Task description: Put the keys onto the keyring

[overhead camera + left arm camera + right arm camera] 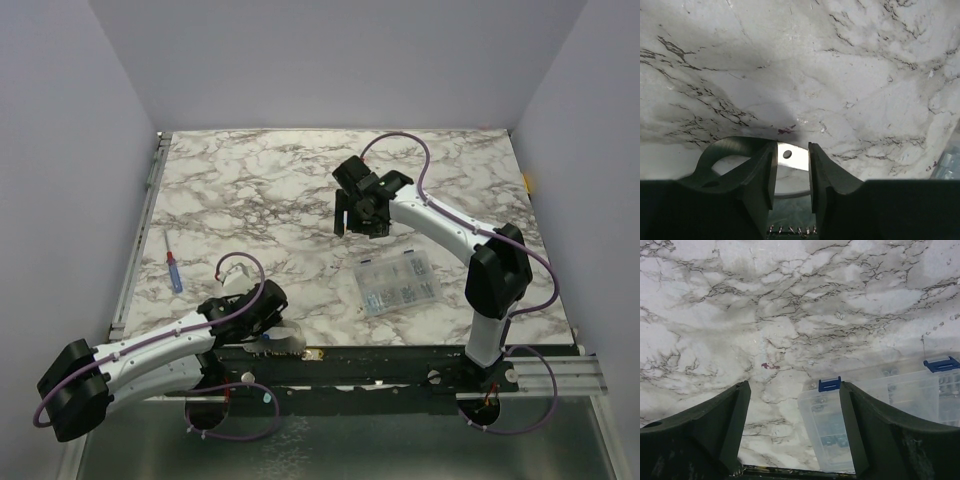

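Note:
A key holder with a row of small metal hooks shows at my left gripper. My left gripper (pixel 272 333) sits low at the table's near edge. In the left wrist view its jaws (pixel 792 150) stand a narrow gap apart, with a flat white piece with a round hole (pixel 796 156) seen through the gap; I cannot tell if it touches them. My right gripper (pixel 355 222) hangs above the middle of the marble table (pixel 260 190). In the right wrist view it (pixel 794 390) is wide open and empty.
A clear plastic compartment box (pixel 400 283) with blue latches lies front right, below the right gripper; it also shows in the right wrist view (pixel 835 435). A slim red-and-blue stick (pixel 174 270) lies near the left edge. Grey walls stand on three sides.

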Available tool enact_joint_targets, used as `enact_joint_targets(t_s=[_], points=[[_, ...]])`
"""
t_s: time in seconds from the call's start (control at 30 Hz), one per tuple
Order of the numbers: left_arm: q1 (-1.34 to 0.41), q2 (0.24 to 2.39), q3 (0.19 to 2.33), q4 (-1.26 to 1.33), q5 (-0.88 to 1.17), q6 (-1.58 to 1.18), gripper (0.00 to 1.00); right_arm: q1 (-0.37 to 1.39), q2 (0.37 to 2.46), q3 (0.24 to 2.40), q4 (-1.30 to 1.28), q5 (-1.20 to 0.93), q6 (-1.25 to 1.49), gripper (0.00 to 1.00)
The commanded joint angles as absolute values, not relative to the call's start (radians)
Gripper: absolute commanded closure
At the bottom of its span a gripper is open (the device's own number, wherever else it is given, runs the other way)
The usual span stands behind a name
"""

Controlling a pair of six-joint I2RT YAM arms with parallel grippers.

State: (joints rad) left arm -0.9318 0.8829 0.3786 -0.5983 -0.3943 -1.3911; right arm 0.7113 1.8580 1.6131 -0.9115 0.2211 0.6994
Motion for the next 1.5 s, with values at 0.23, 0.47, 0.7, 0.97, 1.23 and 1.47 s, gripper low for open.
enact_joint_targets(t_s=[0.23, 0.47, 0.7, 0.97, 1.23, 1.47], points=[[-0.953, 0.886, 0.462, -0.656, -0.338, -1.388, 0.53, 0.713, 1.832, 1.587, -0.888, 0.21, 0.675, 0.17], [-0.976, 0.849, 0.422, -0.694, -0.345, -1.453, 0.48, 0.713, 1.833, 1.578, -0.875, 0.212, 0.671, 0.08], [-0.976, 0.857, 0.359, -0.571, -0.361, -1.453, 0.43, 0.712, 1.841, 1.585, -0.871, 0.21, 0.657, 0.01], [-0.976, 0.902, 0.323, -0.473, -0.419, -1.437, 0.41, 0.713, 1.844, 1.586, -0.868, 0.218, 0.646, 0.0], [-0.929, 1.045, 0.353, -0.275, -0.503, -1.315, 0.41, 0.713, 1.844, 1.584, -0.854, 0.231, 0.625, 0.0], [-0.836, 1.254, 0.434, -0.022, -0.48, -1.107, 0.42, 0.713, 1.722, 1.451, -0.722, 0.288, 0.587, 0.0]])
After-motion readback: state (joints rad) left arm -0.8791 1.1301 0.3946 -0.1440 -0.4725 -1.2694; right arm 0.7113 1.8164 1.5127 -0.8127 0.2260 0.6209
